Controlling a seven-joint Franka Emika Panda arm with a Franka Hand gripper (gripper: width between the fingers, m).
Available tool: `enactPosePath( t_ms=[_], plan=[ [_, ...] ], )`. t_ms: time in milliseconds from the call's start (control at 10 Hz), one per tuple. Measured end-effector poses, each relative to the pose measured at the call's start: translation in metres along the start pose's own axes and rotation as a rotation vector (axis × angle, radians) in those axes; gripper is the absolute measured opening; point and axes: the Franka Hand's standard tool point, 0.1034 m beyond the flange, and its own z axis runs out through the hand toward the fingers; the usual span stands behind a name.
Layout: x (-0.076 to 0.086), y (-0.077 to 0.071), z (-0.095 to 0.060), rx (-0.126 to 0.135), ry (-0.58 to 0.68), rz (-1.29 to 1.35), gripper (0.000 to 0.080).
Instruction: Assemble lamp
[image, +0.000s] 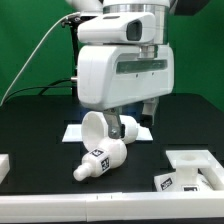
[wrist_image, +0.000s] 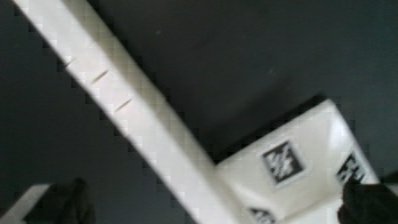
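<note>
The lamp shade (image: 94, 128), a tapered white cup, is tilted on the black table just below the robot's body. The bulb (image: 100, 159) lies on its side in front of it, with a tag facing up and its round end toward the exterior view's right. The blocky base (image: 192, 171) sits at the front right with tags on it. My gripper (image: 134, 126) is low over the table just right of the shade. In the wrist view the gripper (wrist_image: 210, 196) has dark fingertips (wrist_image: 61, 202) wide apart, open, gripping nothing.
The marker board (image: 142, 133) lies flat under the gripper. A long white bar (wrist_image: 125, 95) crosses the wrist view diagonally. A white block (image: 3, 166) sits at the exterior view's left edge.
</note>
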Motion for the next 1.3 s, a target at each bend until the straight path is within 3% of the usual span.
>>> enactPosePath(
  t_ms=[100,200,400,800,900,1000,1300],
  plan=[
    [-0.002,0.002,0.001,-0.005,-0.005,-0.091,0.0699],
    [-0.009,0.001,0.006,-0.033,-0.017,-0.273,0.0699],
    [-0.017,-0.008,0.013,-0.064,-0.049,-0.569,0.0699],
    [-0.025,-0.006,0.015,-0.061,-0.085,-0.799,0.0699],
    [-0.031,-0.007,0.017,-0.041,-0.103,-0.853,0.0699],
    [-0.041,-0.013,0.021,0.004,-0.135,-0.893,0.0699],
    [-0.053,-0.032,0.038,0.035,-0.222,-1.078,0.0699]
  ],
)
